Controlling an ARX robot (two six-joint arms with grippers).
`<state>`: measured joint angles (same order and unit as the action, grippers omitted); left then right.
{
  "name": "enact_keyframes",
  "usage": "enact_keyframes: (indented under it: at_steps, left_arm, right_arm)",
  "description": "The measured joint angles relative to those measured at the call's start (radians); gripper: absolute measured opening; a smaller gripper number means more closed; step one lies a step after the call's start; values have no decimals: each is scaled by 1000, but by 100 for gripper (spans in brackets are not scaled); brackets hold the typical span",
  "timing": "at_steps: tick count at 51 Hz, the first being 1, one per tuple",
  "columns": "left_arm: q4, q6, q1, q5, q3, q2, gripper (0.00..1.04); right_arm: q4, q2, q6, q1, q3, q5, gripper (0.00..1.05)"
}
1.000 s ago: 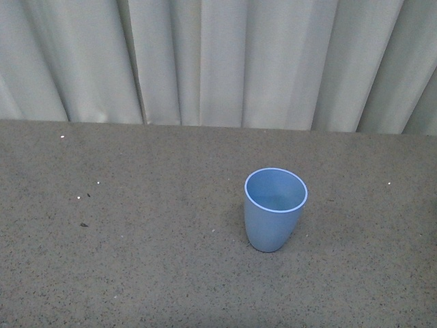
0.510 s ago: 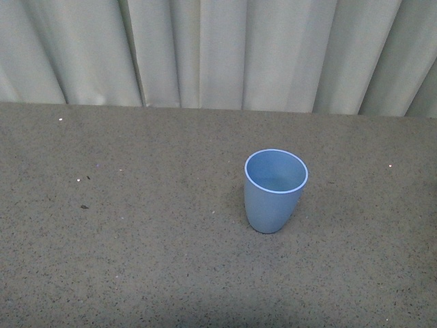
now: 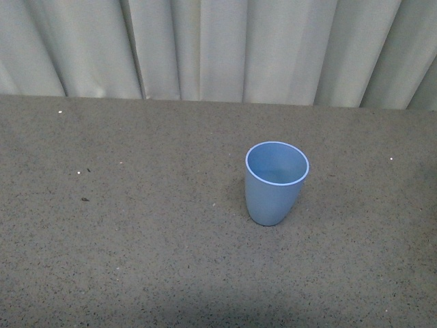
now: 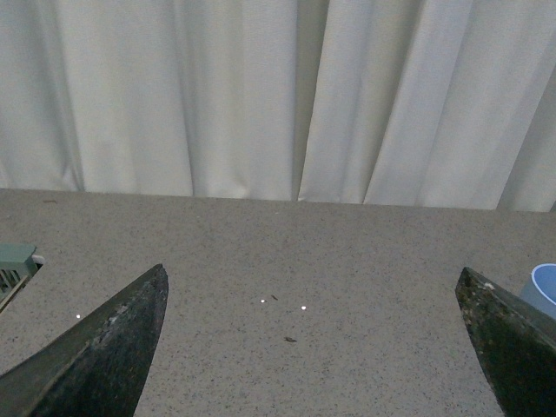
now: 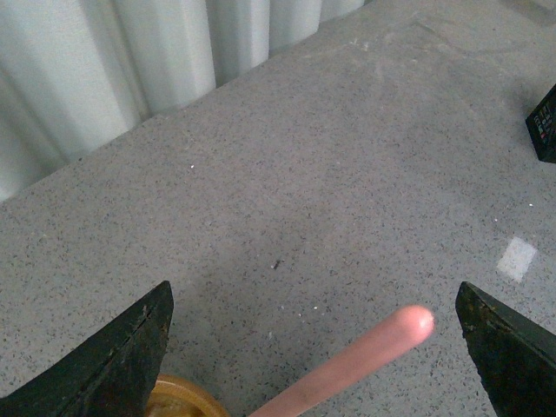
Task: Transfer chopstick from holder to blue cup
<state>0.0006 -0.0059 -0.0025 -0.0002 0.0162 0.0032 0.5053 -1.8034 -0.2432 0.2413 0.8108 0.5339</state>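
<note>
While the pick looks not yet made, the right gripper (image 5: 314, 287) hangs wide-spread and empty over the pink chopstick (image 5: 347, 369), beside a yellow-rimmed object (image 5: 178, 400), possibly the holder; left gripper (image 4: 313, 271) likewise gaping, holding nothing. Chopstick: long axis slants across the gap between the right jaws, rounded end pointing away from the yellow rim. Next move calls for closing across the shaft, then carrying to the upright blue cup (image 3: 276, 183).
</note>
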Motion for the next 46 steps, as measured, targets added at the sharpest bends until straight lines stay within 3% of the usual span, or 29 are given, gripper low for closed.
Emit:
enact_keyframes:
  at_steps: [8,35,40,46]
  left_arm:
    - [0,0,0,0,0,0,98]
    - [0,0,0,0,0,0,98]
    - [0,0,0,0,0,0,98]
    - [0,0,0,0,0,0,98]
  right_arm:
    - [8,-15,2,-13,0,2,95]
    - [59,-21,3,-20,-18,-16,13]
    - [63,-13,-9,-21,-19,-34,2]
    - [60,2,-4,-21,-24,-34,1]
